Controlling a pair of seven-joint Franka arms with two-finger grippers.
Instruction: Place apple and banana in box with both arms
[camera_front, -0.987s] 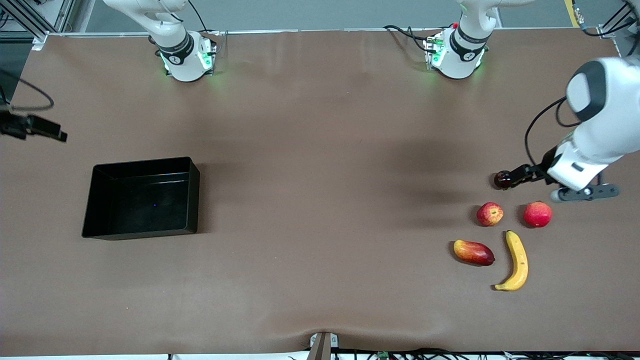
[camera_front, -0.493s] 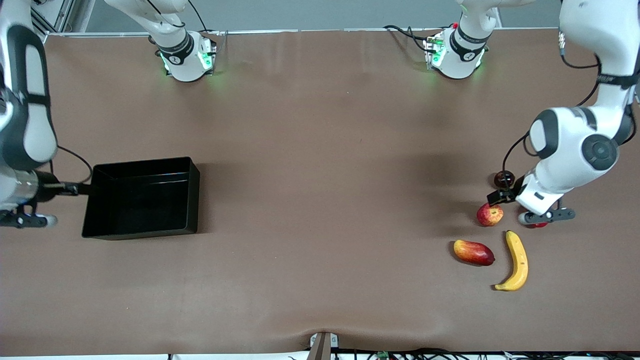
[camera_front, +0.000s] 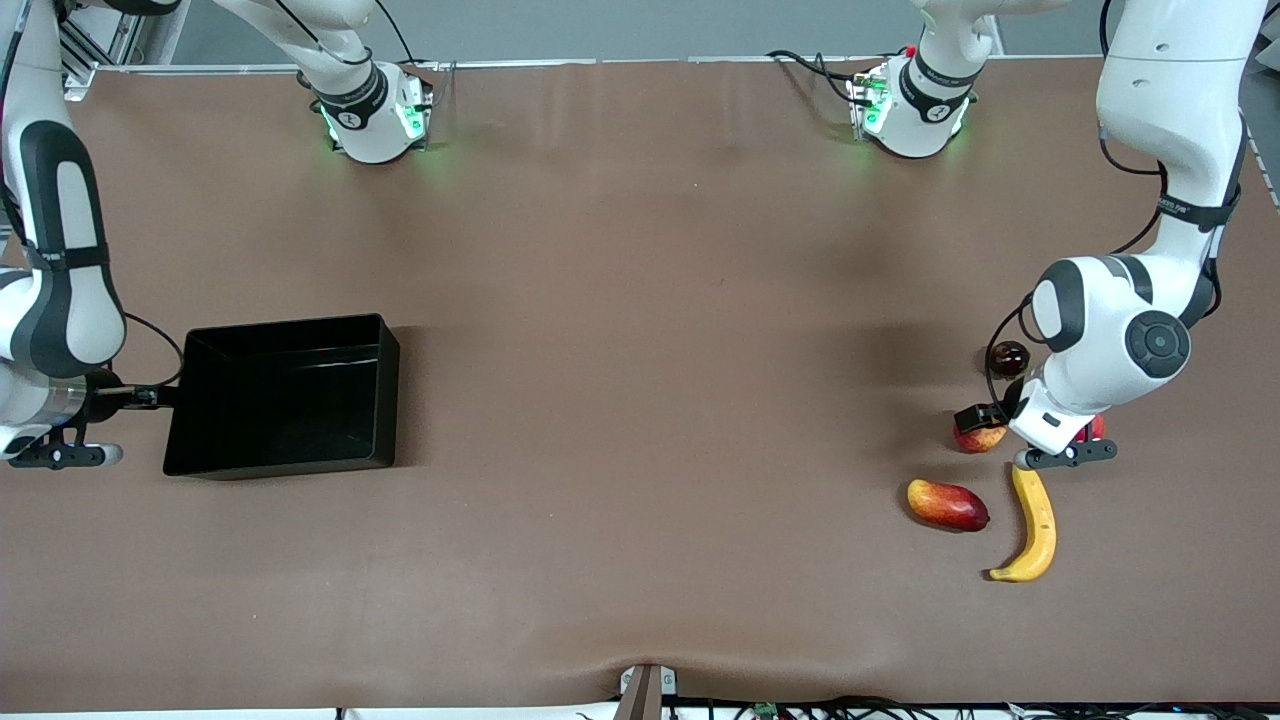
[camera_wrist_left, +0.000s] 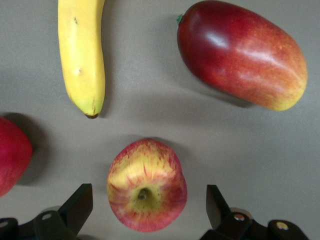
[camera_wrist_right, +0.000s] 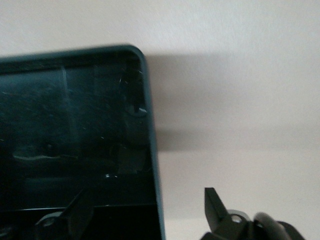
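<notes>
Left wrist view: the left gripper (camera_wrist_left: 145, 210) hangs over the apple (camera_wrist_left: 147, 184) with its fingers (camera_wrist_left: 77, 205) spread wide, one on each side of the fruit and not touching it. The banana (camera_wrist_left: 81, 52) lies just beside the apple, its dark tip toward it; a mango-like fruit (camera_wrist_left: 243, 53) and part of a plain red fruit (camera_wrist_left: 12, 154) lie near.

Right wrist view: the right gripper (camera_wrist_right: 145, 212) straddles the end wall of the box (camera_wrist_right: 150, 150), fingers spread, one over the dark interior and one over the bare table outside; it pinches nothing.

Front view: the box (camera_front: 385, 345) sits at the right arm's end of the table and holds no fruit. The fruits cluster at the left arm's end, the banana nearer the camera than the apple; a small dark round object (camera_front: 1009, 357) lies farther off. Judged progress: nothing is placed yet. Grasping and carrying both the apple and the banana remain.
</notes>
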